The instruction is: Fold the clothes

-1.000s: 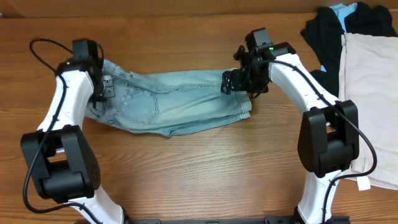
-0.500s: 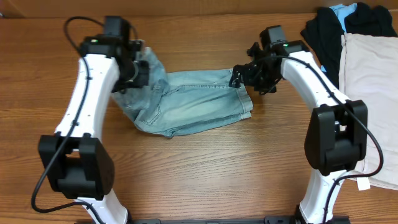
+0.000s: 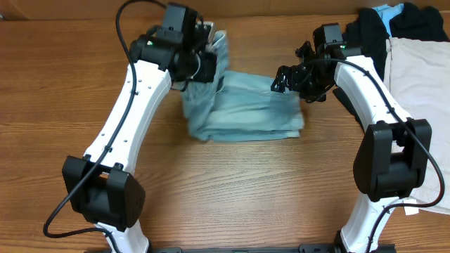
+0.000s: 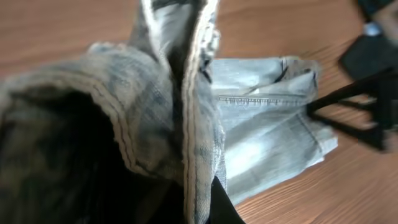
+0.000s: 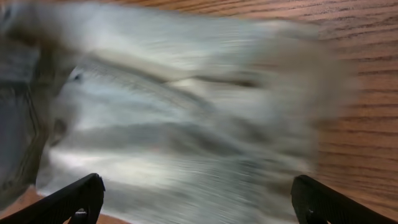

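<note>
The light-blue denim shorts [image 3: 246, 116] lie mid-table, partly doubled over. My left gripper [image 3: 204, 65] is shut on the waistband end and holds it lifted above the left part of the legs. In the left wrist view the gripper [image 4: 200, 208] pinches the stitched band, and the flat hemmed legs of the shorts [image 4: 267, 124] lie beyond it. My right gripper [image 3: 287, 81] hovers over the hem end at the right. In the right wrist view its fingers [image 5: 199, 208] are wide apart above the blurred denim [image 5: 186, 118], holding nothing.
A black garment [image 3: 365, 39] and a beige garment [image 3: 418, 91] lie at the table's far right, with a bit of light-blue cloth [image 3: 387, 10] at the back edge. The right arm [image 4: 364, 112] shows in the left wrist view.
My left gripper has carried the waistband end up and to the right, doubling the shorts over. The shorts and my right gripper have shifted slightly right.
</note>
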